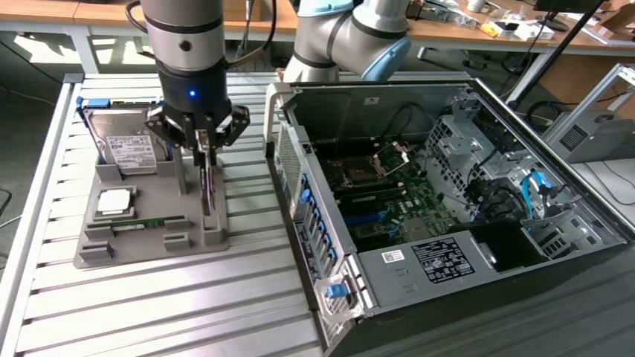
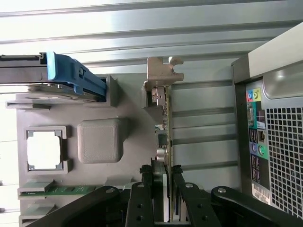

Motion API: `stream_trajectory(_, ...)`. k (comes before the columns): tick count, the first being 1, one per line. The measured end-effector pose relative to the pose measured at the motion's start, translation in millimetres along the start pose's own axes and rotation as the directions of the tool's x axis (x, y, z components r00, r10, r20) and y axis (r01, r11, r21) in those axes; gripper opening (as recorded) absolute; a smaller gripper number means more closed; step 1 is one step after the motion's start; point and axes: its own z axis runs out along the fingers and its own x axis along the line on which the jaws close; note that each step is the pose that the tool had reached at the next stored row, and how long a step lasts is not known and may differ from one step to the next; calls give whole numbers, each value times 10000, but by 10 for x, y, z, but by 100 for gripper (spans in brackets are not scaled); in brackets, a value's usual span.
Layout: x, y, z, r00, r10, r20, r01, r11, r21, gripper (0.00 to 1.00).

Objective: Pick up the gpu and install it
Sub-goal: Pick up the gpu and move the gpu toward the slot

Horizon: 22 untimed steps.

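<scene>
Jaws gripping gpu (image 2: 166, 132), upright in grey tray (image 1: 134, 251)

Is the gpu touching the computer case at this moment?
Apart. In the exterior view the gpu stands upright on the gray holder, and bare table slats lie between it and the computer case.

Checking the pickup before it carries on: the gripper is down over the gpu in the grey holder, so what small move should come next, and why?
Probably a short, straight lift. The gripper looks closed on the gpu, which stands on edge, seated in the grey holder. Pulling straight up should clear the holder without twisting the card.
</scene>
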Motion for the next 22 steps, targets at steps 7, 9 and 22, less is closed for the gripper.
stream_trajectory(7,-1,2,-45,10000,0,0,0,10000,0,27)
stream_trajectory(9,-2,3,-57,10000,0,0,0,10000,0,27)
stream_trajectory(22,-3,6,-137,10000,0,0,0,10000,1,27)
